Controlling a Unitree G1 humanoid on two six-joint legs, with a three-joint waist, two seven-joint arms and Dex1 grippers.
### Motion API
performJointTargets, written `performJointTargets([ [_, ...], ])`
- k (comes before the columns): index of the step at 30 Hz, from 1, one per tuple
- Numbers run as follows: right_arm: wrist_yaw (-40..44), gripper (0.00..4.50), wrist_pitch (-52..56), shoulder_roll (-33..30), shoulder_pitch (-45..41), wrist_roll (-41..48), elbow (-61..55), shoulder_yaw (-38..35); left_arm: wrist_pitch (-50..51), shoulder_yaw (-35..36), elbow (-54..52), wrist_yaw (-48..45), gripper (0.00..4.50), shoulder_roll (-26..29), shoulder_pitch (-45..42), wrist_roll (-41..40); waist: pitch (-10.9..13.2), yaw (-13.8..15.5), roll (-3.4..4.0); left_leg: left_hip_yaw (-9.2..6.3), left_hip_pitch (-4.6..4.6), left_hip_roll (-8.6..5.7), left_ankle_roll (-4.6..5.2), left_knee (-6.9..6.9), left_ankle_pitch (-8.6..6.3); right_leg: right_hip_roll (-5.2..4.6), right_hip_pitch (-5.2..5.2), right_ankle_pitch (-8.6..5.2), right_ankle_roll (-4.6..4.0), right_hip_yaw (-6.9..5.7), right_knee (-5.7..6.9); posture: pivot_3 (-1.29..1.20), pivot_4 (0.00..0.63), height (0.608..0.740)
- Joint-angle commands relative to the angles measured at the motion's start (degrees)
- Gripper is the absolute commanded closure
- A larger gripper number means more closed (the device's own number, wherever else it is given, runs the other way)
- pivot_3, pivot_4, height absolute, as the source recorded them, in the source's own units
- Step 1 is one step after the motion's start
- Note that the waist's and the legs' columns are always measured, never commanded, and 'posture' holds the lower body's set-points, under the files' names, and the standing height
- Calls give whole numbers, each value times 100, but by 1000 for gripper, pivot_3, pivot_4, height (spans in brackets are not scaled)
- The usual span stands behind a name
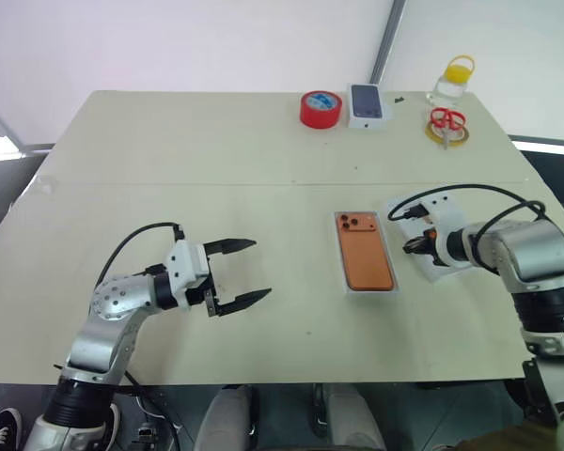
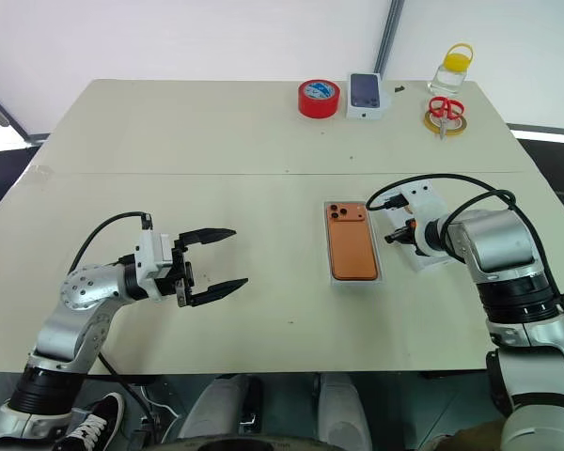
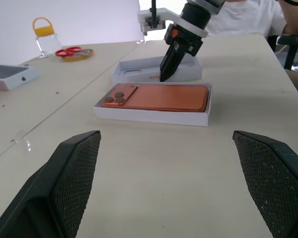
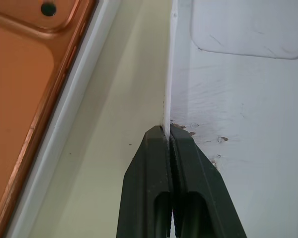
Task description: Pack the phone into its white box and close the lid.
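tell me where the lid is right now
The lid lies open side up on the right side of the table, just right of the white box holding the phone; the right gripper is shut on its near wall.

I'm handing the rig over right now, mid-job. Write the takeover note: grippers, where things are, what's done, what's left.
Right gripper: shut on the lid's near wall, pinching the thin wall edge.
Left gripper: open, holding nothing, hovering over bare table well to the left of the job.
Phone: lying camera-side up in the white box, mid-table.
Lid: lying open side up on the table, right beside the box.
Done: phone packed.
Left: lift the lid, turn it over, seat it on the box.
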Motion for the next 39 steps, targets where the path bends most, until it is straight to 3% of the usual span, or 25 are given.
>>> performJointTargets([
  [1,-194,4463,24,130,-219,0,136,-485,-34,-27,-125,39,0,-1,-10,-14,1,0,1,0,0,0,0,0,0,0,0,0,0,0,0,0,150,740],
  [6,-408,4463,18,717,-579,276,202,-1407,6,-23,17,47,0,-23,-150,-20,3,-10,6,1,-1,0,0,-1,0,1,-4,2,3,0,3,0,150,740],
  [7,-346,4493,-151,804,-595,375,170,-1545,46,-35,35,12,255,-23,-178,-62,3,-9,6,0,-2,1,0,-1,0,1,-4,4,7,0,3,0,150,740],
  [10,-314,4500,-444,1208,-643,758,-5,-2124,94,-71,111,-18,1358,-64,-269,-86,3,2,6,-2,-2,2,0,-2,0,4,-3,10,17,-1,4,0,150,740],
  [16,-337,4500,530,2435,-797,2392,-1006,-3525,160,-69,382,161,4482,-296,-604,-48,6,5,10,-4,-2,3,0,-2,0,4,-4,12,20,-1,10,0,150,740],
  [20,-459,4500,1572,3254,-375,3758,-2040,-3967,50,-149,629,420,4482,-552,-831,143,5,6,11,-13,-2,6,0,-3,0,5,-3,13,21,-4,14,0,150,740],
  [26,-2020,4500,1587,3701,482,6076,-2051,-3899,-4,-292,860,376,4482,-682,-968,235,5,-5,13,-9,-1,4,0,-4,0,1,-3,11,16,-3,10,0,150,740],
  [32,-4087,4500,-136,2477,1763,9306,-1844,-1915,48,-372,950,373,4482,-821,-1065,242,5,-44,13,-7,-2,4,1,-6,0,-2,-3,3,3,1,6,0,150,740],
  [39,-4830,4500,-1372,2046,1533,9593,-1261,-1187,81,-608,845,602,4482,-1071,-1001,397,6,-122,10,-2,0,16,1,-6,-1,13,-2,9,19,4,3,0,150,740],
])
